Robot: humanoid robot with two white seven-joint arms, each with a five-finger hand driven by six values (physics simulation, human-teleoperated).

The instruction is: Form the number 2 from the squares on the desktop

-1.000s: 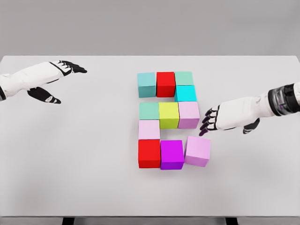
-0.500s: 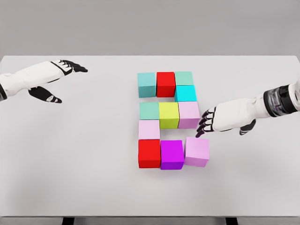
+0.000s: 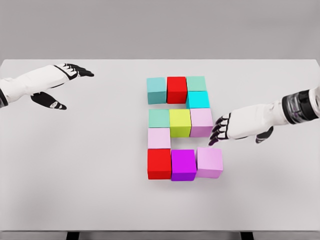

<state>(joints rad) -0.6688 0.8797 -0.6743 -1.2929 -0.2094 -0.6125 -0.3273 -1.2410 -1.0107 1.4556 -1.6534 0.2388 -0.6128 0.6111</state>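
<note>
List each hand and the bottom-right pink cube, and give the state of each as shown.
left hand: open, raised over the table's far left, holding nothing
right hand: open, fingertips just above the pink cube
pink cube: upright, closing the bottom row beside the purple cube

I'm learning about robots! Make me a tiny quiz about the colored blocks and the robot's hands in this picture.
1. True or false: the right hand is gripping the yellow-green block.
2. Which block sits at the bottom right end of the figure? A) the red block B) the light pink block C) the cyan block
3. Fill in: the left hand hovers open at the far ____ of the table, away from the blocks.

Key:
1. False. Its fingers hang open just above the light pink block, holding nothing.
2. B. It sits beside the magenta block.
3. Left.
</note>
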